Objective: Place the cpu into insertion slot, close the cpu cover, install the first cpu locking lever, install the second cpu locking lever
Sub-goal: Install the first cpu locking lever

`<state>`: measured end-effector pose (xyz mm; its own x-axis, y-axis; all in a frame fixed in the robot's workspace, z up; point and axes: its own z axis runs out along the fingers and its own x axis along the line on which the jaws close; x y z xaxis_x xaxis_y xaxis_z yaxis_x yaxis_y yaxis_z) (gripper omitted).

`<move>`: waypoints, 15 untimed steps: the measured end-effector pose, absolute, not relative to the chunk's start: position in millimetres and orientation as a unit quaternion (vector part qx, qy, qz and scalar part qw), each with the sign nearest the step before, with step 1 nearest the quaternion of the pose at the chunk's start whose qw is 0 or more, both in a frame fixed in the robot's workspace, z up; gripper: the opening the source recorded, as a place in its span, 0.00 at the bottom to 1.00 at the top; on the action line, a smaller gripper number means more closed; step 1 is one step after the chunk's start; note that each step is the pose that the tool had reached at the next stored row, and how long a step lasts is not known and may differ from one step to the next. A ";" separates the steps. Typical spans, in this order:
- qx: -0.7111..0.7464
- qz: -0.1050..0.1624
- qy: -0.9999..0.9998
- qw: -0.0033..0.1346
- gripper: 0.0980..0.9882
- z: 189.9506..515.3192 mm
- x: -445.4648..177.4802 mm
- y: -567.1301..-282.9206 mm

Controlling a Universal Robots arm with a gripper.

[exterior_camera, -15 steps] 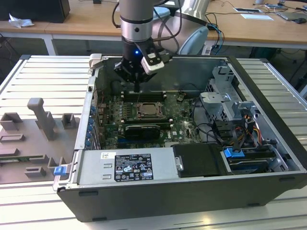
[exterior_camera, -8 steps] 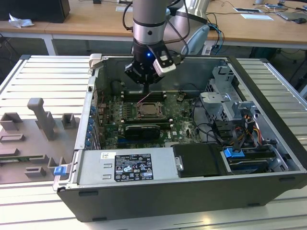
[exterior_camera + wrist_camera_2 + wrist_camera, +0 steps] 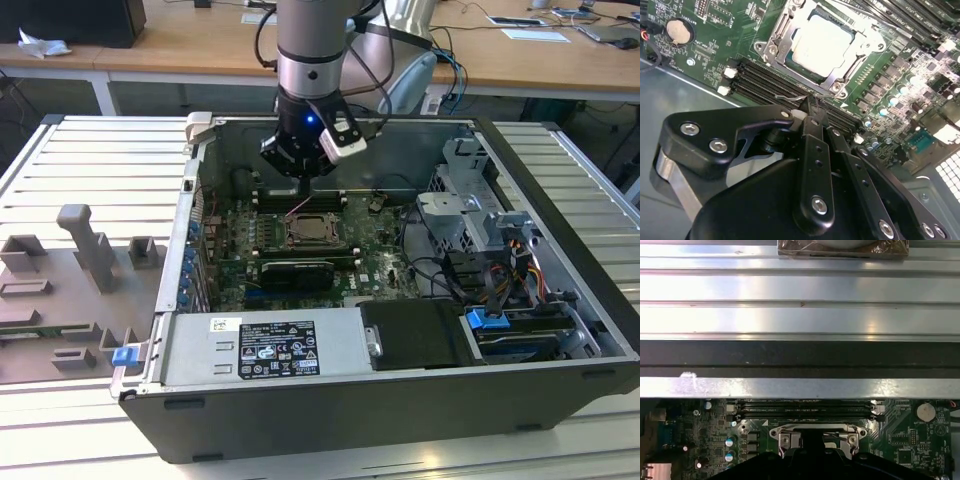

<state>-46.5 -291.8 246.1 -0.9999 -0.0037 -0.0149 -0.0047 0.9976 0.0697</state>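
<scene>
Inside the open dark computer case (image 3: pixel 560 250), at six o'clock of the long black memory slots (image 3: pixel 785 82), we see the pale silvery square cpu (image 3: pixel 822 42) seated in the metal-rimmed insertion slot (image 3: pixel 771 50), the thin silvery cpu cover (image 3: pixel 860 37) lying over it. Our black gripper (image 3: pixel 812 102), fingers pressed together, touches a thin wire locking lever (image 3: pixel 795 97). We judge the springy wire could slip off and scrape the green board (image 3: pixel 740 30).

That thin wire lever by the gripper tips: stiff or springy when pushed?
Probably springy: the lever is a thin bent wire running beside the cpu cover. Its smooth metal could slip off the gripper, whose fingertips look narrow.
</scene>
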 end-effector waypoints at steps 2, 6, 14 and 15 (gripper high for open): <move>-0.004 0.040 0.999 0.007 0.01 245.2 -46.4 -291.5; -0.007 0.046 0.999 0.007 0.01 239.9 -42.9 -289.5; -0.009 0.046 0.999 0.007 0.01 232.9 -37.0 -287.2; -0.009 0.046 0.999 0.007 0.01 232.3 -35.8 -287.1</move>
<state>-35.8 -287.1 232.3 -0.9997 -0.0173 -0.0152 -0.0186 0.9956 0.0915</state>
